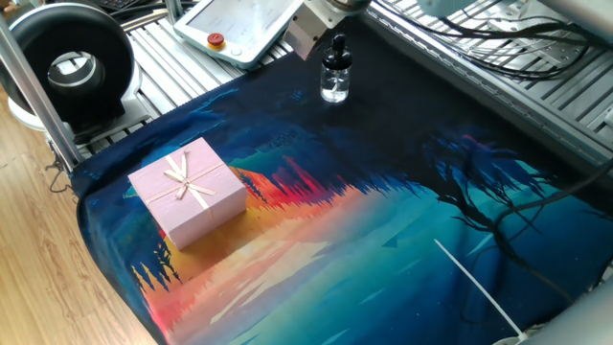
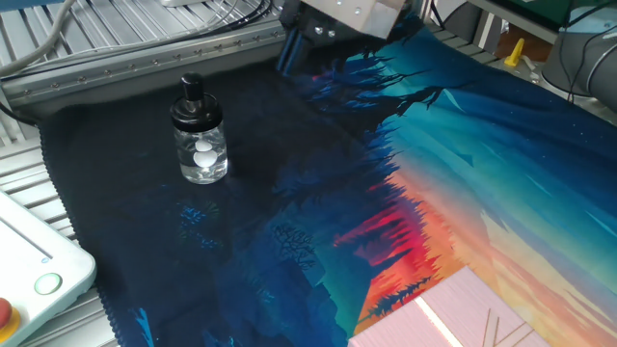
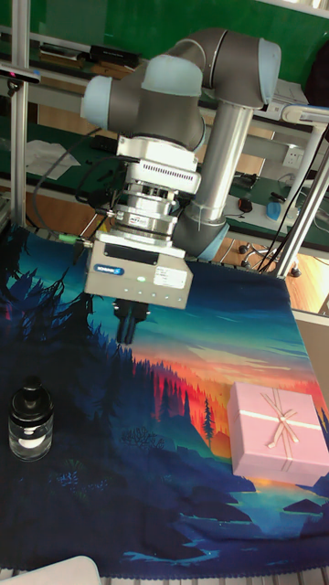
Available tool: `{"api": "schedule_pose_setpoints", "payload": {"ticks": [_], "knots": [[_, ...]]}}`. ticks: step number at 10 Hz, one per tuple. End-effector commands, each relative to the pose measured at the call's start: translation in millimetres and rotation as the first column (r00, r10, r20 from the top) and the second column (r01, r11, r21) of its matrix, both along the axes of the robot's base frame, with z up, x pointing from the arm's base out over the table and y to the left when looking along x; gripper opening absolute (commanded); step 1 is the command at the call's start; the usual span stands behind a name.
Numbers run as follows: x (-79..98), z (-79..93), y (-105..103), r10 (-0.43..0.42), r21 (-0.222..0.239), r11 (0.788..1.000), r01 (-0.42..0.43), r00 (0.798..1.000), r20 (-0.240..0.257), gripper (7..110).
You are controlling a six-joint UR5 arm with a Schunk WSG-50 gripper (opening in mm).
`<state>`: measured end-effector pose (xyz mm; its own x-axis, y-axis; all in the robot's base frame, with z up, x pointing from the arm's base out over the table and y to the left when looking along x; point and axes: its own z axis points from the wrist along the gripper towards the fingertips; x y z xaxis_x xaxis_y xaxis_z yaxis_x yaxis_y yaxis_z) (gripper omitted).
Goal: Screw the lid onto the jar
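While the jar (image 2: 201,151) stands upright on the dark part of the printed cloth (image 2: 463,145), the black lid (image 2: 193,104) sits on top of its neck, with the narrow bulb pointing up. Whether the lid is turned fully tight, I cannot tell. Inside the clear glass some small white pieces lie at the bottom. The gripper (image 3: 132,322) hangs in the air above the cloth, well apart from the jar and off to its side, and it holds nothing. Its dark fingers (image 3: 129,324) point down below the grey body with the small green light, but they look like one dark block, so I cannot tell how far they are opened. In one fixed view only a corner of the gripper body shows at the top edge, just beside the jar (image 1: 334,80) in the picture. A pink box (image 1: 188,190) with a thin ribbon bow stands on the colourful side of the cloth, far from the jar. A white control tablet (image 1: 241,27) with a red button lies beyond the cloth's edge, near the jar.
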<state>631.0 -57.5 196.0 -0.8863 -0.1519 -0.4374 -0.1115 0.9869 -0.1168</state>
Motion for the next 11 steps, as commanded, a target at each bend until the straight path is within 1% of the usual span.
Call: {"api": "schedule_pose_setpoints", "payload": {"ticks": [1,2,3,4,5,6,7,8,9,10,11], "knots": [[11.9,13.2,-49.6,-0.184,-0.099,0.976,0.195,0.976,0.115,7],[13.2,13.5,-47.1,-0.192,-0.067,0.977,0.201,0.973,0.125,7],[17.0,14.6,-49.2,-0.240,-0.025,0.969,0.247,0.958,0.159,7],[23.9,22.8,-73.4,-0.302,-0.055,0.944,0.325,0.919,0.254,7],[14.9,44.0,-121.3,-0.454,-0.135,0.839,0.527,0.814,0.361,7],[8.1,49.2,-130.3,-0.537,-0.096,0.790,0.606,0.759,0.368,7],[1.8,49.3,-137.1,-0.567,-0.092,0.774,0.626,0.750,0.341,7],[2.7,53.1,-140.0,-0.566,-0.071,0.781,0.621,0.751,0.339,7],[5.3,62.3,-143.7,-0.546,-0.088,0.787,0.610,0.756,0.362,7],[17.8,67.9,-138.7,-0.486,-0.098,0.822,0.561,0.781,0.393,7],[34.5,64.7,-115.9,-0.405,-0.070,0.882,0.466,0.826,0.391,7]]}}
